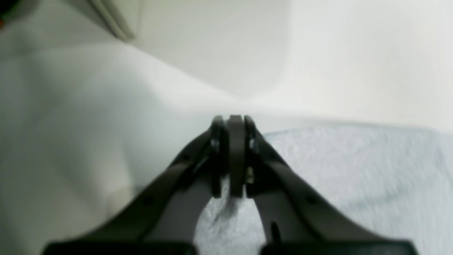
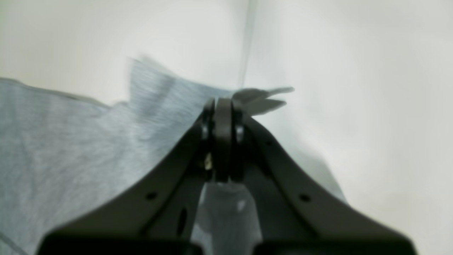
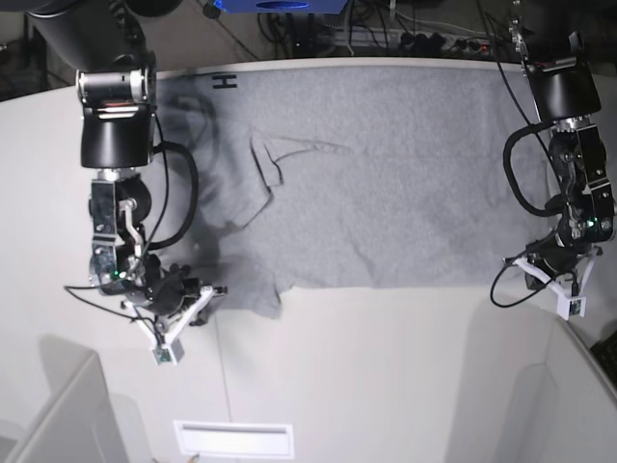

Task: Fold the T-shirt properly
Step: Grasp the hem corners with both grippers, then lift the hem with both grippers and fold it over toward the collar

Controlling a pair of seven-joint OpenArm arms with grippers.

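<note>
Left claw (image 1: 236, 156) clenched on T-shirt (image 3: 386, 164) edge | right claw (image 2: 223, 141) clenched on sleeve

Cloth, plastic and a smooth desk

The T-shirt (image 3: 386, 174) is seen as matt, heathered grey knit cloth, softly fuzzy; the left end effector (image 1: 235, 156) and right end effector (image 2: 223, 141) are finished in matt black plastic; the desk (image 3: 386, 376) is smooth, off-white, faintly sheened.

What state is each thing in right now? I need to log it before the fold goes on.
T-shirt: spread over the table, near edge lifted by both arms, one sleeve creased.
Left gripper: shut on the T-shirt's edge.
Right gripper: shut on the T-shirt's edge.
Table: bare at the front.
</note>
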